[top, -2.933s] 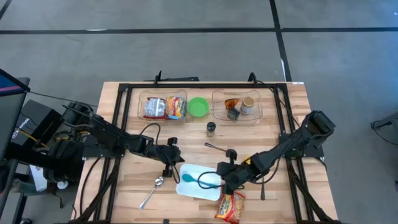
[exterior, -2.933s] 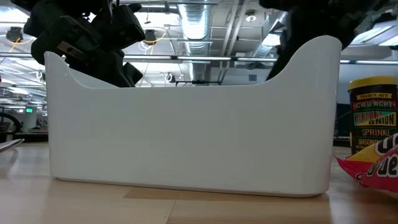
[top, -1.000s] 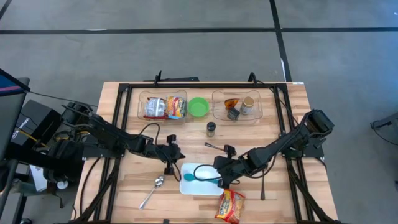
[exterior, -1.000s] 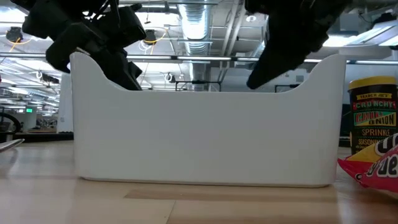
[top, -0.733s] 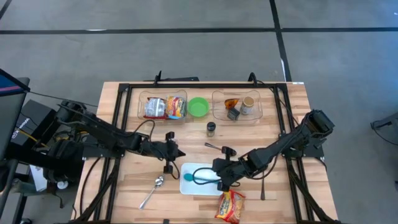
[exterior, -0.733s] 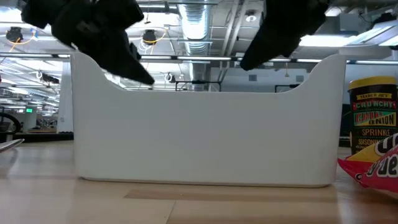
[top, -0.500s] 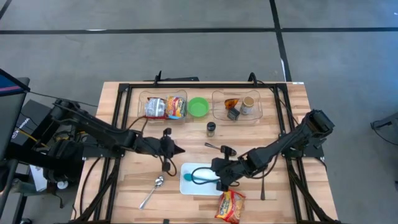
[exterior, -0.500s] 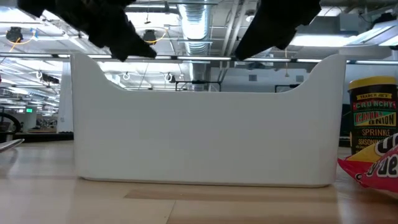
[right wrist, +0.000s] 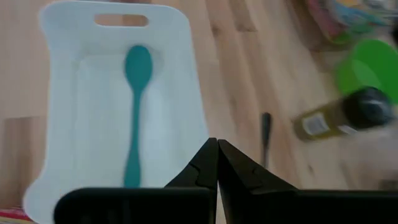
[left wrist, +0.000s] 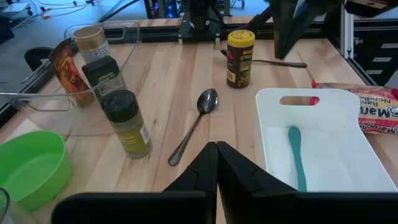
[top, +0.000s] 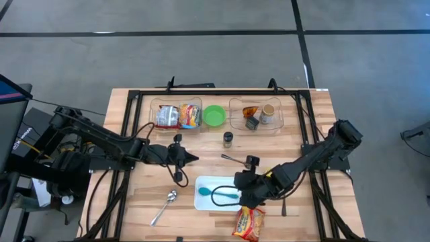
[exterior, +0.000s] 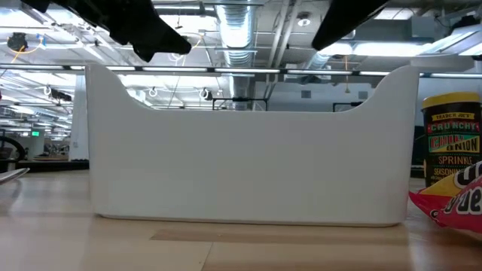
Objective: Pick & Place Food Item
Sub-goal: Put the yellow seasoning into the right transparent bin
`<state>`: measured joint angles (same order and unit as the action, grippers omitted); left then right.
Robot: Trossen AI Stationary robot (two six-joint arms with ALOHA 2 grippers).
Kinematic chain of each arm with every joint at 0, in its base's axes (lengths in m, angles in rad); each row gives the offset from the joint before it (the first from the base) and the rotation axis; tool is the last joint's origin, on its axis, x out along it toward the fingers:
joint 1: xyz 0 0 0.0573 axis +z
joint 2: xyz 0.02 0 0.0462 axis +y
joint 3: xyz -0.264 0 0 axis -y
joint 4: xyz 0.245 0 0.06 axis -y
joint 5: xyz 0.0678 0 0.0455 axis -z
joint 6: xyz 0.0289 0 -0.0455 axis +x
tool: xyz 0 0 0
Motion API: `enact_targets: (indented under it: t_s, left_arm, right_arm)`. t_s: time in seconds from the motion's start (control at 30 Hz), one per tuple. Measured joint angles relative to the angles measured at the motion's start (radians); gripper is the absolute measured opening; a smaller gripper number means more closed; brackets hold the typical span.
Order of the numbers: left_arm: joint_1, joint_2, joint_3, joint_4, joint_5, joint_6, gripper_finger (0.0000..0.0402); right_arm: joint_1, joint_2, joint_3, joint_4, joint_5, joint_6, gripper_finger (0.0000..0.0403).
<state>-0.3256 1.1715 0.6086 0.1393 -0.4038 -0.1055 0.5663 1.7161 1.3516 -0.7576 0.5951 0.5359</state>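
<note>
Looking risky here — both tools are pinched shut and empty. The right tool (top: 243, 195) hovers at the white tray (top: 205, 202) holding a teal spoon (top: 225, 195); the noodle packet (top: 248, 224) lies just beside it, so a descent could clip the tray. The left tool (top: 193, 158) waits mid-surface.

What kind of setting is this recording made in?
Most likely a robotics lab or an industrial workspace: bare ceiling ducts and strip lights show beyond the table, a grey concrete floor surrounds it, and the wooden table carries a black metal frame for the arms.
</note>
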Motion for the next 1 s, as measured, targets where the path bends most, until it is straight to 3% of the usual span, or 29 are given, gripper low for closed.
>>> enact_targets:
  t_s: [0.33, 0.63, 1.0]
  left_arm:
    - [0.000, 0.001, 0.000, -0.001, 0.000, 0.000, 0.0000]
    - [0.000, 0.001, 0.000, -0.001, 0.000, 0.000, 0.0001]
    - [0.000, 0.002, 0.000, -0.001, 0.000, -0.003, 0.0004]
  right_arm:
    - [0.077, 0.000, 0.028, -0.279, 0.109, 0.239, 0.0000]
    - [0.108, 0.000, 0.028, -0.424, 0.113, 0.497, 0.0000]
    - [0.087, 0.000, 0.028, -0.453, -0.061, 0.694, 0.0000]
